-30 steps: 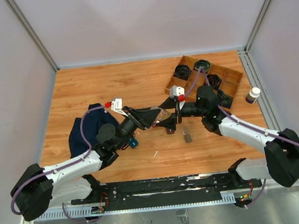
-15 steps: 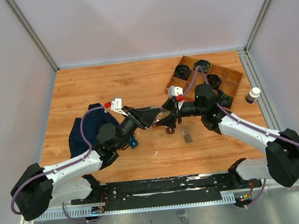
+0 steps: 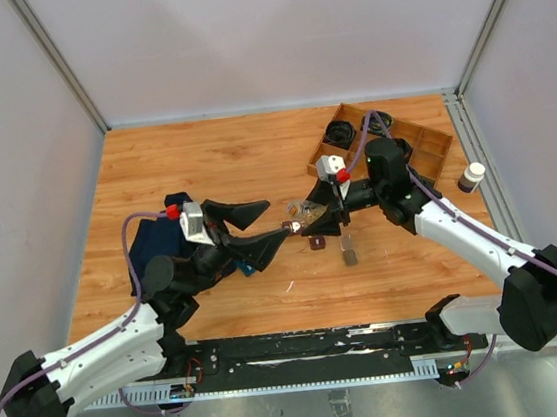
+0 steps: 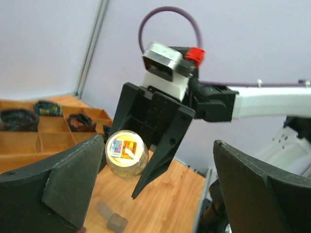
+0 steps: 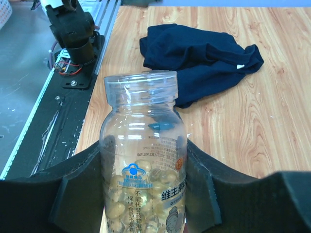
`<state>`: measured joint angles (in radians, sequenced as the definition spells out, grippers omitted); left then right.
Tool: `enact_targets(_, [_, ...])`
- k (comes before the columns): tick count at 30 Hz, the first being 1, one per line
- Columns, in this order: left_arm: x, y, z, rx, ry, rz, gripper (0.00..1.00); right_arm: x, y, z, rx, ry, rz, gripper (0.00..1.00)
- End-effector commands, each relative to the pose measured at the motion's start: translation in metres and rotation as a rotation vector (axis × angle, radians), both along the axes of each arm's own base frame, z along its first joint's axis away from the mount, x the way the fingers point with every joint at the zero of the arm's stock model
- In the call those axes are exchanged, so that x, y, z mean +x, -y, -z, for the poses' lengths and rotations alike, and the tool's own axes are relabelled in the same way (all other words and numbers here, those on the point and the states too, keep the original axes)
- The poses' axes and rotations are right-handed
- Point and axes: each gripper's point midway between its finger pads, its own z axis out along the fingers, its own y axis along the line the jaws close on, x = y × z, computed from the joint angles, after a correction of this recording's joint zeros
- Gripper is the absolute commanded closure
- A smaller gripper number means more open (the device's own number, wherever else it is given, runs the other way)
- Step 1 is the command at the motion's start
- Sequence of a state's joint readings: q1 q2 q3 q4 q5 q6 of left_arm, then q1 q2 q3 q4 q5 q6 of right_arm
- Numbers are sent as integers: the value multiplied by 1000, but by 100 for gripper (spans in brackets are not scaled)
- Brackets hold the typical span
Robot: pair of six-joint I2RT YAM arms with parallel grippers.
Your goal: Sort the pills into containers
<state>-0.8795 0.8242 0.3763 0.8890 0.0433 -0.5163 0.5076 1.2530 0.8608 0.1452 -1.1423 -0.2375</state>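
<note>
Shows left pincer [image 3: 278,219] spread wide and empty at 9 o'clock of a clear pill bottle [image 5: 143,160], part-filled with yellow pills [image 5: 116,189] and clamped in right pincer [image 3: 315,222] above mid-counter [image 3: 203,167]. Locates two of the containers [image 3: 318,244] on the counter at 5 o'clock of the bottle. Judged barely begun, with no pill seen out and all sorting left.

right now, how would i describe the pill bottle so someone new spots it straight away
Find the wooden divided tray at the table's far right and follow the right arm inward to its black fingers. They grip a clear plastic bottle of yellow pills, unlike the small dark white-capped bottle standing by the right edge.
</note>
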Motion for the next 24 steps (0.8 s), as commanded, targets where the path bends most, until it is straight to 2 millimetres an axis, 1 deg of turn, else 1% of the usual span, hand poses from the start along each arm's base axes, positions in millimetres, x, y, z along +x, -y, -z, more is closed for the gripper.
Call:
enact_targets(1, [-24, -2, 7, 214, 294, 14, 1, -19, 12, -22, 28, 59, -125, 99])
enact_targets(2, [-26, -1, 14, 267, 326, 21, 1, -21, 12, -22, 30, 61, -134, 99])
enact_targets(5, [-35, 5, 24, 379, 451, 65, 1, -22, 14, -18, 23, 68, -142, 99])
enact_targets(8, [-43, 15, 36, 485, 567, 139, 1, -24, 15, -16, 17, 75, -160, 98])
enact_targets(10, [-41, 21, 40, 534, 601, 162, 1, -25, 16, -14, 14, 95, -164, 97])
enact_targets(11, [-38, 25, 44, 557, 606, 170, 1, -25, 16, -14, 13, 103, -165, 97])
enact_targets(13, [-31, 30, 44, 580, 612, 181, 2, -26, 17, -12, 9, 114, -168, 96])
enact_targets(15, [-28, 35, 40, 574, 611, 220, 6, -27, 18, -11, 2, 121, -168, 96])
enact_targets(19, [-18, 41, 33, 549, 580, 236, 15, -27, 19, -10, -2, 130, -173, 97])
enact_targets(24, [-15, 45, 30, 526, 559, 249, 29, -27, 19, -9, -4, 131, -173, 97])
